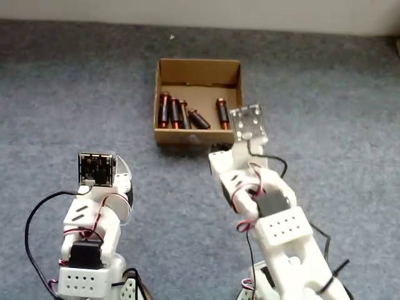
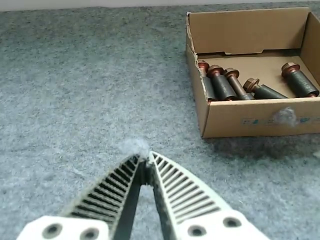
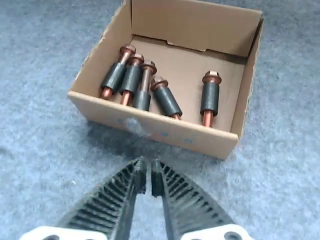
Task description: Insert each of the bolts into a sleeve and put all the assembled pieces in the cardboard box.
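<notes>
Grey carpet [image 1: 75, 94], flat, serves as the work surface.

- Item one: cardboard box [image 1: 200, 72], open-topped, at the far middle.
- Item two: five assembled pieces [image 3: 131, 77], copper bolts in dark sleeves, lying on the box floor. I count four bunched at one side and one apart.
- Left gripper [image 2: 145, 161]: fingertips pressed together, nothing held, over carpet well short of the box.
- Right gripper [image 3: 146, 167]: pincer narrowed to a slit, nothing held, just before the box's front wall.
</notes>
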Motion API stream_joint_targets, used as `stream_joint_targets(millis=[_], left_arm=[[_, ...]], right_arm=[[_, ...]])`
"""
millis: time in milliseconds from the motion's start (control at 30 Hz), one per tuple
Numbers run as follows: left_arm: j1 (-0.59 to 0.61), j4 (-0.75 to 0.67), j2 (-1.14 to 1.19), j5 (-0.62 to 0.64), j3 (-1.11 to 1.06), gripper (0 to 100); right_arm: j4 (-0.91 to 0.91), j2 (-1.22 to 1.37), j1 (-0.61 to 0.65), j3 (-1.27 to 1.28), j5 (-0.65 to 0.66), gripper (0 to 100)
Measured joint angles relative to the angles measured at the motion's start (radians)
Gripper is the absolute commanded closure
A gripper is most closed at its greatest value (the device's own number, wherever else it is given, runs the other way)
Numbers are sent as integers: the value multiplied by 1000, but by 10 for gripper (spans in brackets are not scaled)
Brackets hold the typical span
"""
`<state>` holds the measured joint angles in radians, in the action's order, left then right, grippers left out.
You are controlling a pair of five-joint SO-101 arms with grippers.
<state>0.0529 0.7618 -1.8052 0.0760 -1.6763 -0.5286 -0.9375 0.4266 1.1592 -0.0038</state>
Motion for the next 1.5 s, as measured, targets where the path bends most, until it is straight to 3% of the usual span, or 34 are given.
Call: stream_joint_targets(millis=[433,667,1033,1233,1500], left_arm=[[0,0,0,0,0,982],[0,0,0,0,0,982],[0,0,0,0,0,982],[0,8,0,0,0,982],[0,267,0,0,0,984]], right_arm=[[-2,-598,0,423,0,986],[-28,-868,-35,516,86,985],[-261,-873,-212,517,-6,983],[-473,-873,-213,517,-6,983],[-694,-873,-221,517,-12,983]])
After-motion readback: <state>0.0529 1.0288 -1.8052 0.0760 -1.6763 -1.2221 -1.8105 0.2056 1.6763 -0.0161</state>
